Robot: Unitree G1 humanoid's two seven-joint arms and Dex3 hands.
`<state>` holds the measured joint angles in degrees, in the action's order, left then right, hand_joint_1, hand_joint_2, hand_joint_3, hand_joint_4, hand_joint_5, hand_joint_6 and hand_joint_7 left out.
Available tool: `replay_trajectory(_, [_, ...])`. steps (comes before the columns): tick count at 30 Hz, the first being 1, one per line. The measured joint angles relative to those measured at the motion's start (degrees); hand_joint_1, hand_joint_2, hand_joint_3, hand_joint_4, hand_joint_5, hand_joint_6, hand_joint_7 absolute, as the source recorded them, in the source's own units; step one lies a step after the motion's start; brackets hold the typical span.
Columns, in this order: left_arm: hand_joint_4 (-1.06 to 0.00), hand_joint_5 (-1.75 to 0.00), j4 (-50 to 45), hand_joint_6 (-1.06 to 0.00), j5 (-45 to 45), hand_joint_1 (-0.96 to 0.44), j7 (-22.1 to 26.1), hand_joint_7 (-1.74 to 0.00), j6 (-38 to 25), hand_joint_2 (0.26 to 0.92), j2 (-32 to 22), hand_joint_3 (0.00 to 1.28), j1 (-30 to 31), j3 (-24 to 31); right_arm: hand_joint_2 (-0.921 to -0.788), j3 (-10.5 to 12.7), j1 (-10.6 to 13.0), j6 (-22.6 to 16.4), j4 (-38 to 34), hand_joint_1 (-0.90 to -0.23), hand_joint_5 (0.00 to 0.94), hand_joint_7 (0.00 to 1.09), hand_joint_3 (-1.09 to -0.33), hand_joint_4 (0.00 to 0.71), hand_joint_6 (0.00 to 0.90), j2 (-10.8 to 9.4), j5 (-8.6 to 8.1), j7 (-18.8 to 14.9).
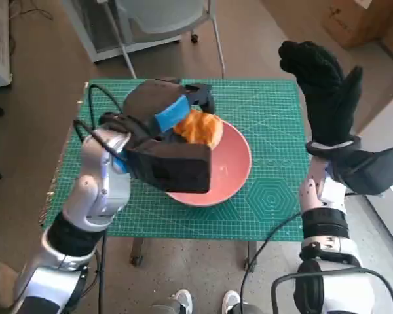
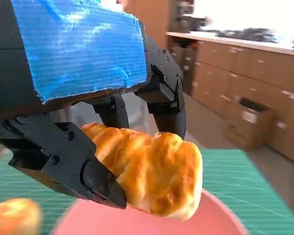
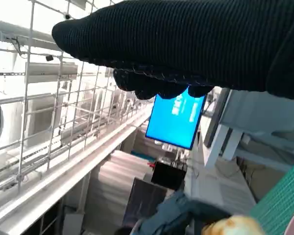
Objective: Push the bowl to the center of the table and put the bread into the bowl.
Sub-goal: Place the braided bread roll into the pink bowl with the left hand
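Gripping the bread [image 2: 152, 171] between its black fingers [image 2: 78, 166], the left hand [image 1: 160, 121] hangs right over the pink bowl [image 1: 232, 176], and the loaf sits above the bowl's far side, not yet down inside it. The bowl itself lies near the middle of the green mat [image 1: 268, 104], so the push looks done and only the drop remains. The danger now is a release from this height: the bread could bounce off the sloping wall and roll out onto the mat, or catch on a finger as the grip loosens. The left wrist view also shows a second golden lump [image 2: 12, 215] at its edge, too blurred to identify. Over on the right, the gloved right hand [image 1: 324, 85] is raised beside the table, fingers spread, holding nothing.
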<state>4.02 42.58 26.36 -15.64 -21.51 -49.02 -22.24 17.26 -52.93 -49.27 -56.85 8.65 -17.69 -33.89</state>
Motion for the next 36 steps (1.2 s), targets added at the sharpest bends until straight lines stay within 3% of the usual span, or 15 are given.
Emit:
replay_trajectory(16, [-0.71, -1.23, 8.6, -0.60, 0.0, 0.00, -0.6, -1.12, 3.8, 0.920, 1.6, 0.08, -1.4, -2.4, -0.921, -0.8, 2.8, -0.5, 3.9, -0.641, 0.000, 0.01, -0.595, 0.286, 0.389, 0.4, 0.10, 2.5])
replay_trajectory(20, [-0.68, -1.27, 9.4, -0.54, -0.5, 0.00, -0.4, -1.16, 4.6, 0.920, 1.6, 0.12, -1.4, -2.4, -0.921, -1.2, 3.1, -0.3, 4.8, -0.638, 0.001, 0.01, -0.599, 0.284, 0.397, 0.4, 0.09, 3.1])
replay_trajectory(22, [-0.56, -1.36, 9.8, -0.42, -1.1, 0.21, -0.3, -0.95, 4.9, 0.921, 1.6, 0.19, -1.4, -2.3, -0.921, -1.5, 3.2, 0.0, 5.1, -0.637, 0.001, 0.01, -0.600, 0.285, 0.401, 0.4, 0.10, 3.4])
replay_trajectory(23, [-0.46, -1.20, 10.0, -0.37, -1.3, 0.16, -0.3, -0.87, 4.9, 0.889, 1.7, 0.18, -1.4, -2.3, -0.921, -1.5, 3.3, 0.1, 5.2, -0.637, 0.001, 0.01, -0.601, 0.285, 0.402, 0.4, 0.11, 3.5])
replay_trajectory(24, [-0.36, -0.85, 10.1, -0.33, -1.9, 0.09, 0.1, -0.71, 4.8, 0.847, 1.7, 0.17, -1.4, -2.1, -0.921, -1.6, 3.4, 0.1, 5.3, -0.637, 0.001, 0.01, -0.601, 0.285, 0.403, 0.4, 0.13, 3.6])
replay_trajectory(27, [-0.17, -0.29, 9.9, -0.21, -2.9, -0.07, 1.9, -0.40, 3.3, 0.789, 1.8, 0.12, -1.4, -1.8, -0.921, -1.8, 3.6, 0.3, 5.4, -0.636, 0.001, 0.02, -0.602, 0.284, 0.405, 0.4, 0.18, 4.1])
replay_trajectory(29, [-0.08, -0.12, 9.2, -0.15, -3.2, -0.18, 3.3, -0.27, 1.7, 0.777, 1.8, 0.08, -1.3, -1.7, -0.921, -1.9, 3.7, 0.4, 5.5, -0.635, 0.001, 0.02, -0.603, 0.284, 0.406, 0.4, 0.20, 4.3])
replay_trajectory(36, [-0.01, -0.01, 5.9, -0.12, -3.7, -0.36, 7.6, -0.17, -2.4, 0.777, 1.6, 0.06, -1.3, -1.7, -0.921, -2.3, 3.9, 0.5, 6.1, -0.631, 0.001, 0.02, -0.602, 0.284, 0.407, 0.4, 0.21, 4.9])
